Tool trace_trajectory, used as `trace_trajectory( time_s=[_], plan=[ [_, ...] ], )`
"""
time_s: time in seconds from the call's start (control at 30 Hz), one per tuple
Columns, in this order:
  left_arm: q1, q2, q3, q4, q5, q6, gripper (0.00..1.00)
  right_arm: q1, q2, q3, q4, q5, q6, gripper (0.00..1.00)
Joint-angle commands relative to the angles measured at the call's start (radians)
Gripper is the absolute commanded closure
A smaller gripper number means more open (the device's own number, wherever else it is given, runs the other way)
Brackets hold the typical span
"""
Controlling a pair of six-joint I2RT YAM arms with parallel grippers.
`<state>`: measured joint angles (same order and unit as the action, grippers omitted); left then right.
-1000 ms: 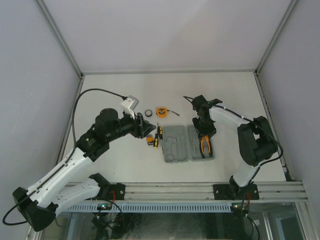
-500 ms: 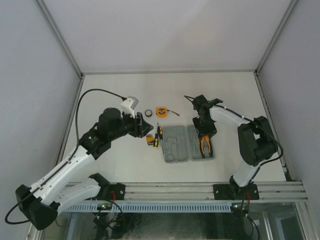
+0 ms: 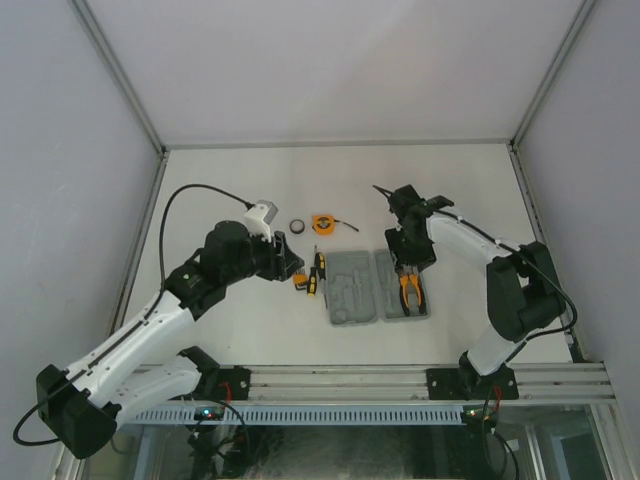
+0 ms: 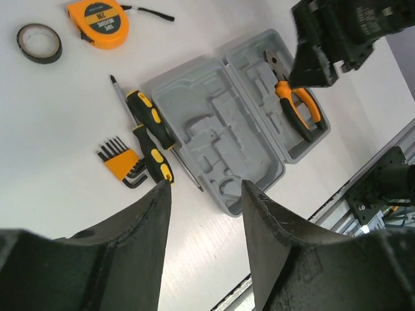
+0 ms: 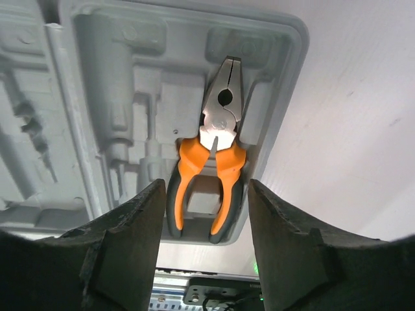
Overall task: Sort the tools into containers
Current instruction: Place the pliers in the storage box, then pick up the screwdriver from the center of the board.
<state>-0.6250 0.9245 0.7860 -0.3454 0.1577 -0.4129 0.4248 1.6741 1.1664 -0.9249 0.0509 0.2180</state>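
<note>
The open grey tool case (image 3: 350, 290) lies at the table's middle. Orange-and-black pliers (image 5: 211, 165) rest in a recess of its right half (image 5: 117, 78). My right gripper (image 5: 206, 184) hovers just above them, open, its fingers apart from the handles on both sides. Left of the case lie two black-and-yellow screwdrivers (image 4: 150, 120), the orange hex-key set (image 4: 120, 162), the black ring (image 4: 39, 42) and the orange tape measure (image 4: 106, 23). My left gripper (image 4: 204, 184) hangs open and empty above the table, beside the screwdrivers (image 3: 316, 272).
An aluminium rail (image 3: 400, 380) runs along the near table edge. White walls close the table on three sides. In the left wrist view the right arm's gripper (image 4: 331, 39) stands over the case's right half.
My right gripper's fingers have spread wider and come off the pliers, which stay in the case. The left arm has shifted slightly, its fingers as wide as before.
</note>
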Motion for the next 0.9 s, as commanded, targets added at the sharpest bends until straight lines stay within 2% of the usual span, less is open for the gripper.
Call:
trace_trajectory(
  time_s=[0.0,0.33,0.43,0.53,0.63,0.87],
  plan=[
    [0.008,0.010,-0.026,0.023,-0.044,-0.032,0.48,-0.009,-0.111,0.024,0.038,-0.012,0.041,0.48],
    [-0.017,0.160,-0.023,0.042,-0.119,-0.164,0.56,-0.039,-0.374,-0.148,0.190,-0.004,0.240,0.60],
    [-0.034,0.200,-0.003,0.035,-0.147,-0.185,0.56,-0.071,-0.412,-0.222,0.216,0.008,0.286,0.60],
    [-0.038,0.231,0.012,0.029,-0.147,-0.195,0.56,-0.116,-0.421,-0.267,0.232,0.027,0.311,0.55],
    [-0.038,0.242,0.013,0.027,-0.147,-0.198,0.55,-0.169,-0.415,-0.308,0.276,-0.030,0.322,0.49],
    [-0.037,0.238,-0.005,0.022,-0.151,-0.189,0.52,-0.208,-0.352,-0.363,0.377,-0.183,0.327,0.46]
  ],
)
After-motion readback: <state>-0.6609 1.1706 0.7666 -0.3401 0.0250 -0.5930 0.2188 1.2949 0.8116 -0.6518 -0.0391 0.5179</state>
